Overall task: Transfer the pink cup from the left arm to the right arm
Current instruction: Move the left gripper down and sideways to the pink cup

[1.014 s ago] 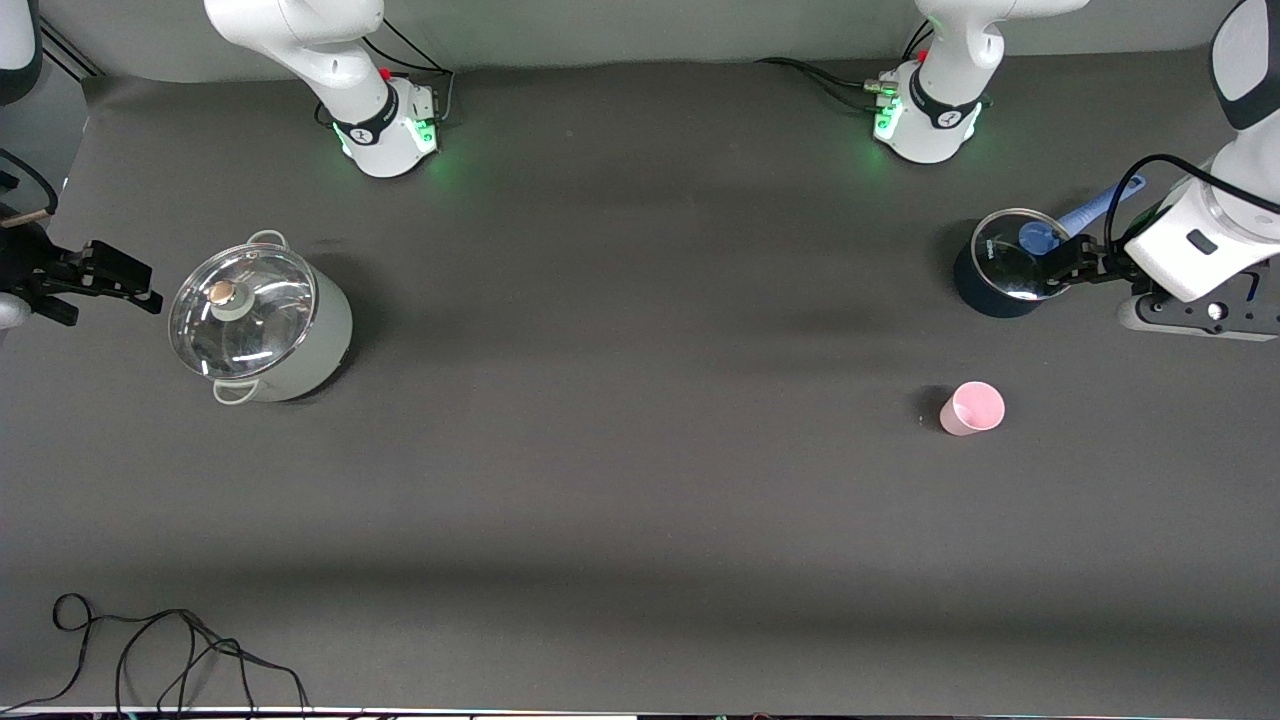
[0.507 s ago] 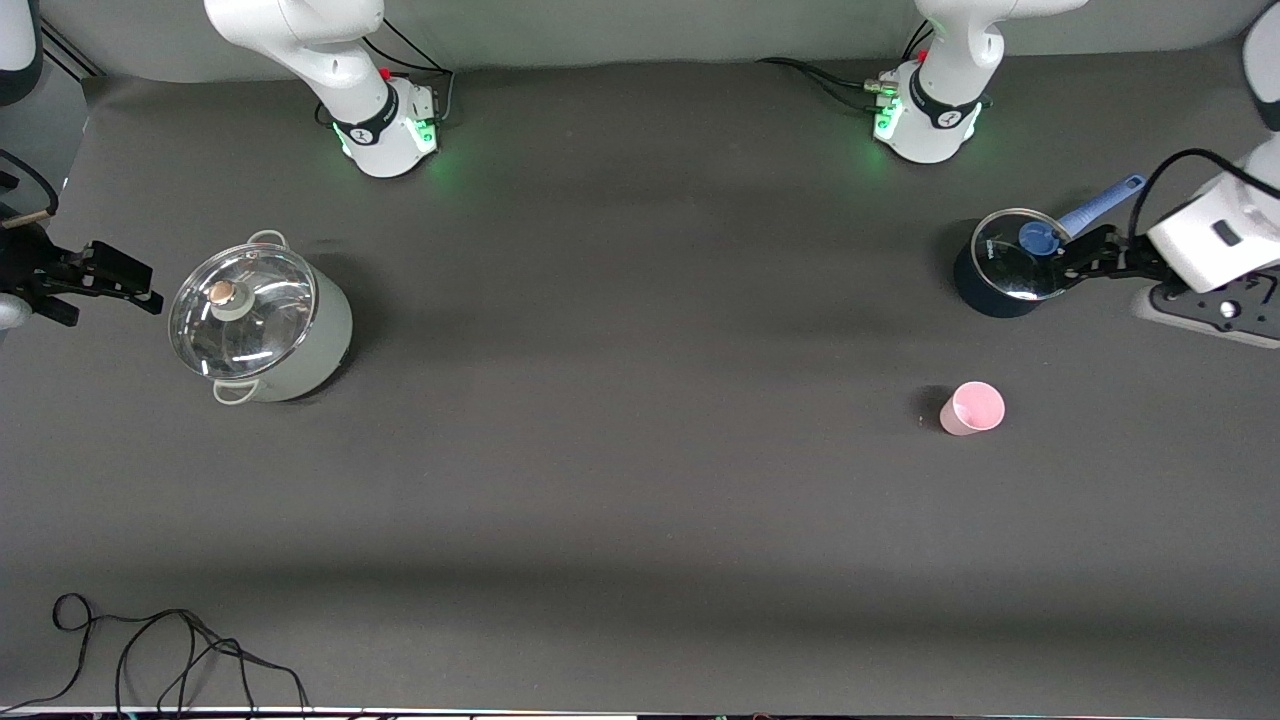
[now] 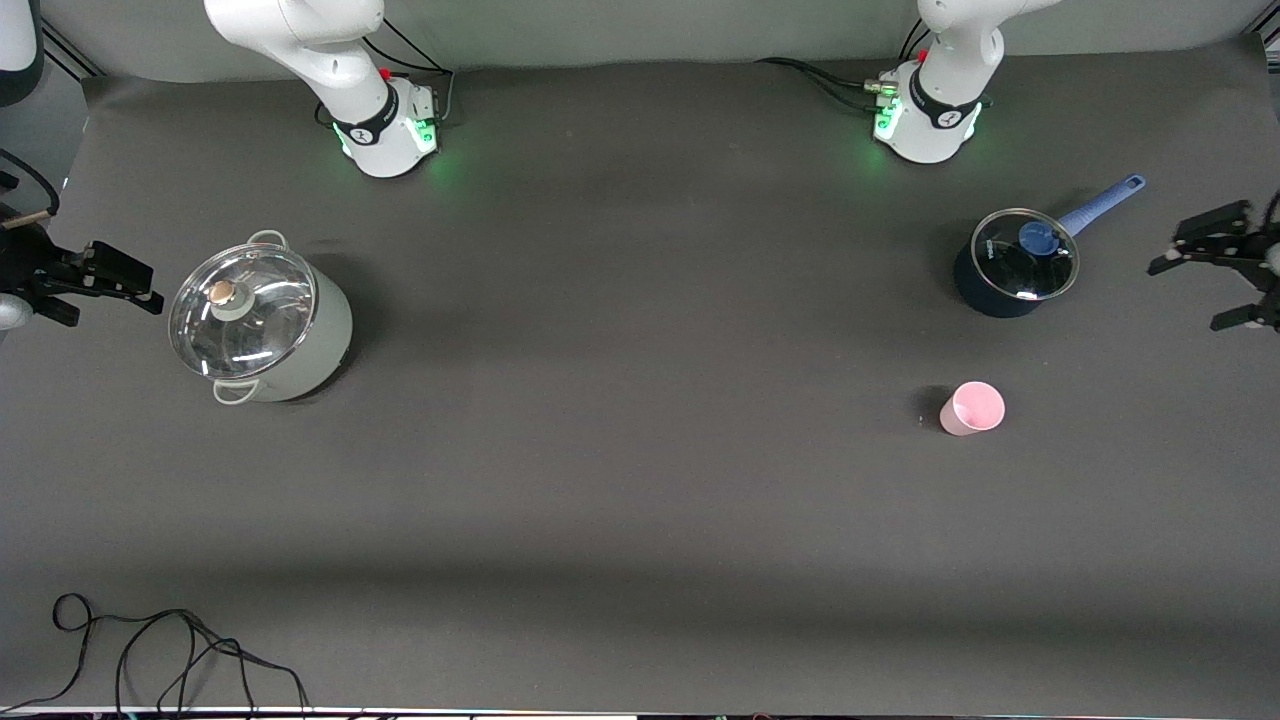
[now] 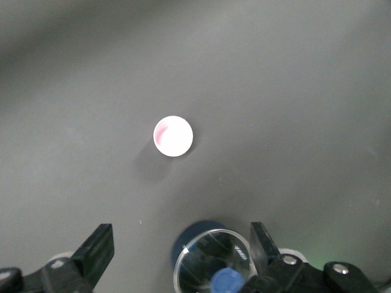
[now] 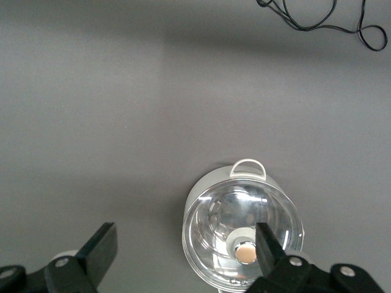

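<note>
Your left wrist view shows the pink cup (image 4: 173, 135) upright, well clear of the left gripper's (image 4: 178, 247) spread jaws; right gripper (image 3: 105, 275) spread too.

left tool (image 3: 1215, 265) cut by frame edge, right tool (image 3: 100, 275) partly cropped

A small pale-pink cup (image 3: 972, 408) stands upright, mouth up, alone toward the left arm's end.
</note>
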